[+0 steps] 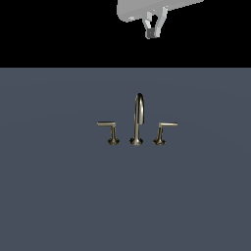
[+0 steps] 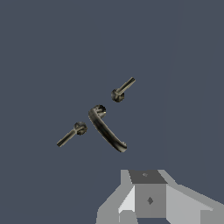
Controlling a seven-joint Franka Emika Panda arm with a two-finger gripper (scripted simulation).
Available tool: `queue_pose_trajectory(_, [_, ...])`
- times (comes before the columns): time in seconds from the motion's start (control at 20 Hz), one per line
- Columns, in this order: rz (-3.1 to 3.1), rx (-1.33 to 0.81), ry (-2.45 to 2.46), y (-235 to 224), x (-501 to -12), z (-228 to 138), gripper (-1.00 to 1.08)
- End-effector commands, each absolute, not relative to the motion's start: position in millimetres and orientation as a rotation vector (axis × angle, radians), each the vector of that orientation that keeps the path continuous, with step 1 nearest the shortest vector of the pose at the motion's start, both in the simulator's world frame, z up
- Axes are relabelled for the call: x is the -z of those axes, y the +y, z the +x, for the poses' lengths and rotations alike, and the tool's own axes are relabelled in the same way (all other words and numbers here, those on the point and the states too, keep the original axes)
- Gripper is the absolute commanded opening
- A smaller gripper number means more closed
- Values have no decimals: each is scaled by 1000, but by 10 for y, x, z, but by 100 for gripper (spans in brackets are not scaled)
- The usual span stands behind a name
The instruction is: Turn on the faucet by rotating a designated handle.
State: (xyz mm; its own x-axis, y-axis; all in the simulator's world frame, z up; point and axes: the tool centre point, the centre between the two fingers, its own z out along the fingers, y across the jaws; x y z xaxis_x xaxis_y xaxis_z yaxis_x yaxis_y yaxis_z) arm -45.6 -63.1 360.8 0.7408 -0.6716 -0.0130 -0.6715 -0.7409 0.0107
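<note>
Still the approach step: grey tool (image 1: 152,32) hangs well above, can't tell if it's open. Next, drop toward the brushed-metal handle (image 1: 162,132), 3 o'clock of the arched spout (image 1: 139,117).

On the worktop (image 1: 59,196), the spout (image 1: 139,115) stands between two handles: the handle (image 1: 164,131) on the exterior view's right, its twin (image 1: 109,131) left.

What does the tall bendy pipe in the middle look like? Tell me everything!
The spout is a thin, brushed-metal tube standing upright on a small flared base. Its top curves over in a narrow arch and points back down. It sits on the grey surface between two lever handles, apart from both. Nothing touches it; the gripper is far above.
</note>
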Motion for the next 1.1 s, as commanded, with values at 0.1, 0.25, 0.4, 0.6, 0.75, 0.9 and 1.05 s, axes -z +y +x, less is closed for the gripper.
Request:
queue_pose_trajectory(0.1, [2843, 20, -1326, -790, -3270, -165, -100])
queue_pose_trajectory(0.25, [2782, 18, -1453, -900, -3024, 9, -100])
queue_pose_trajectory(0.4, [2714, 16, -1577, -1014, -2764, 166, -100])
queue_pose_trajectory(0.6, [2615, 12, -1737, -1170, -2394, 348, -100])
queue_pose_trajectory(0.75, [2535, 10, -1853, -1289, -2101, 462, -100])
queue_pose_trajectory(0.9, [2451, 7, -1963, -1405, -1803, 555, -100])
queue_pose_trajectory(1.05, [2375, 5, -2055, -1505, -1538, 619, -100])
